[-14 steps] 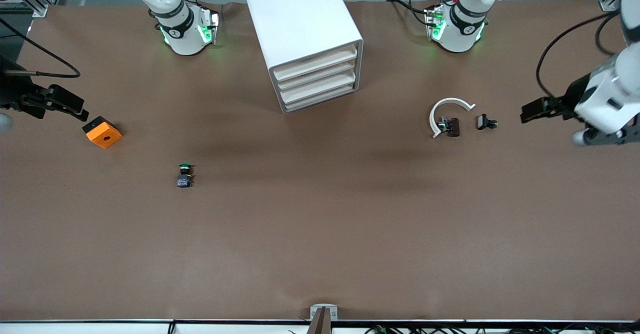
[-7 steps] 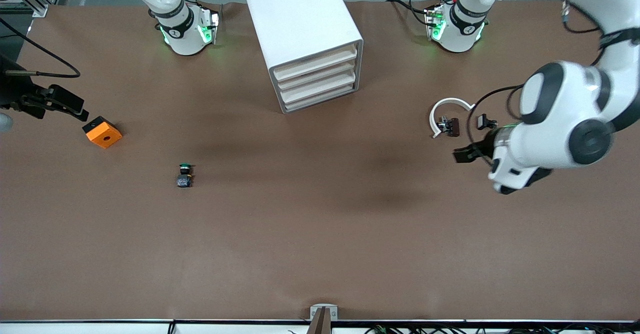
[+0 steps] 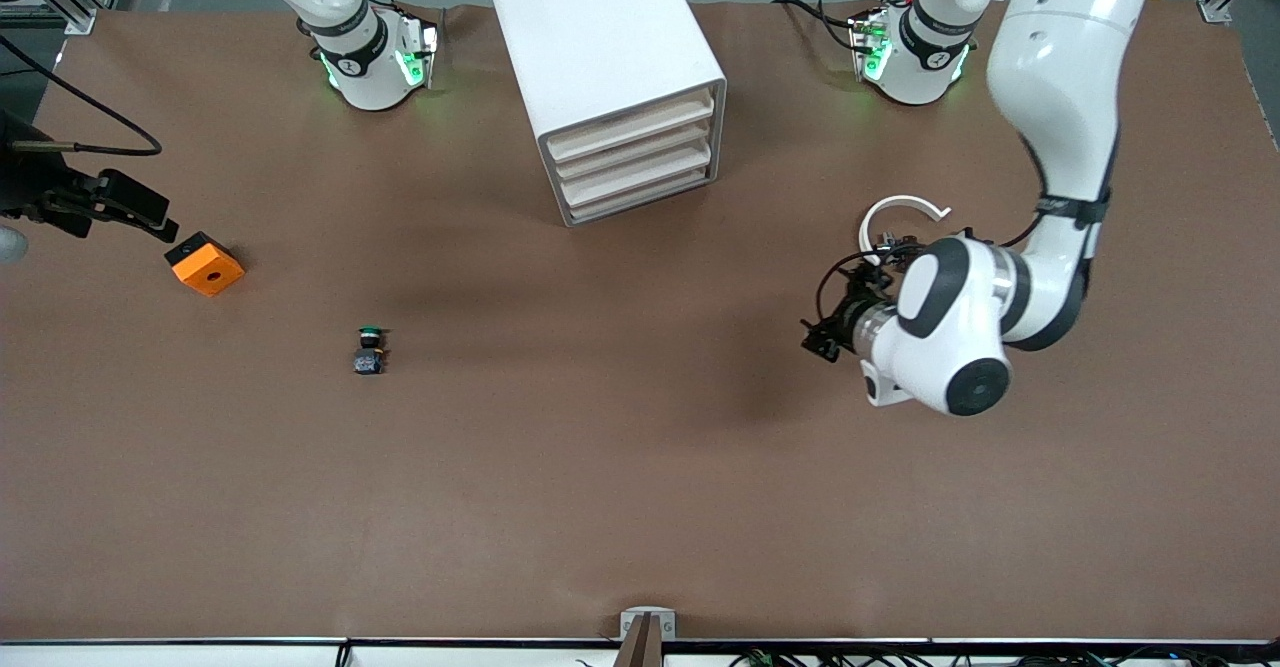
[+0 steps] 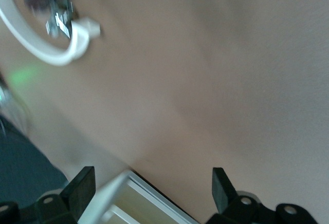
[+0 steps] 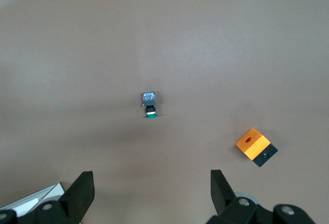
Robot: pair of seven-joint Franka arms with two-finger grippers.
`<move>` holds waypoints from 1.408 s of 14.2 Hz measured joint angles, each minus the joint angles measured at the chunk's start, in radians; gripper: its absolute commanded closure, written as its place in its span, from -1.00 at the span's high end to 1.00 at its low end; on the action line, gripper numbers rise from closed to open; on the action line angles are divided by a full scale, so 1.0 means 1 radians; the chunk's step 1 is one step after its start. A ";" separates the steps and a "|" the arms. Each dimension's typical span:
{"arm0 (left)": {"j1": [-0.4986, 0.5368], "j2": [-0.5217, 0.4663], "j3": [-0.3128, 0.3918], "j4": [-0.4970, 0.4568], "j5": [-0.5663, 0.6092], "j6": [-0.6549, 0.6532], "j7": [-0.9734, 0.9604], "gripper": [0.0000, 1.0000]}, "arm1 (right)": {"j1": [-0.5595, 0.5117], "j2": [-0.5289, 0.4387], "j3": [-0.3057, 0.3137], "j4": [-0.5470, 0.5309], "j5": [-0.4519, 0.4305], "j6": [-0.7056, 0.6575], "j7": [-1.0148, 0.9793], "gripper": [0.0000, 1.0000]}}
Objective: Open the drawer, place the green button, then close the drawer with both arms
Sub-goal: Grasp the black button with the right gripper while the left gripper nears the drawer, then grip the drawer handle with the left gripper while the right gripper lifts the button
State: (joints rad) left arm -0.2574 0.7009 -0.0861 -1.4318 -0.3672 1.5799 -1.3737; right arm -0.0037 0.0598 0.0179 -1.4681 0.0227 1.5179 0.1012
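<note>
The white cabinet point(image 3: 605, 57) stands between the two arm bases, and its lowest drawer point(image 3: 645, 198) is shut like the two above it. The button point(image 3: 369, 349), with a green cap and dark body, lies on the bare table; it also shows in the right wrist view point(image 5: 149, 104). My left gripper point(image 3: 820, 338) is open and empty over the table beside the white curved piece point(image 3: 897, 215), and a cabinet corner point(image 4: 134, 199) shows between its fingers point(image 4: 81, 185). My right gripper point(image 3: 150, 215) is open and empty, and waits over the orange cube point(image 3: 205, 264).
The orange cube with a hole also shows in the right wrist view point(image 5: 253, 146). Small black-brown parts point(image 3: 893, 247) lie by the white curved piece point(image 4: 49, 54), partly hidden under the left arm. Brown table point(image 3: 640, 467) stretches wide toward the camera.
My left arm has swung in from the left arm's end of the table, past the curved piece, toward the middle. The right arm, button and cabinet have not moved.
</note>
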 measured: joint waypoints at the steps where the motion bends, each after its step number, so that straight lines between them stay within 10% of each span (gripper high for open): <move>1: -0.019 0.027 0.000 0.009 -0.047 0.005 -0.102 1.00 | 0.002 0.004 0.000 0.000 0.000 0.000 0.000 1.00; 10: -0.164 0.186 -0.001 0.016 -0.459 0.017 -0.545 1.00 | 0.108 0.205 0.003 -0.023 0.000 0.030 0.001 1.00; 15: -0.253 0.230 -0.001 0.017 -0.525 0.013 -0.764 1.00 | 0.133 0.248 0.001 -0.273 -0.012 0.380 0.000 1.00; 20: -0.304 0.233 -0.001 0.018 -0.526 -0.010 -0.849 0.39 | 0.130 0.255 -0.007 -0.565 -0.056 0.817 -0.001 1.00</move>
State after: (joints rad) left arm -0.5612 0.9336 -0.0875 -1.4141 -0.8936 1.5700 -2.2225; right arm 0.1260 0.3146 0.0106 -2.0334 -0.0338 2.3351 0.1000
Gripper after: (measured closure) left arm 0.159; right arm 0.000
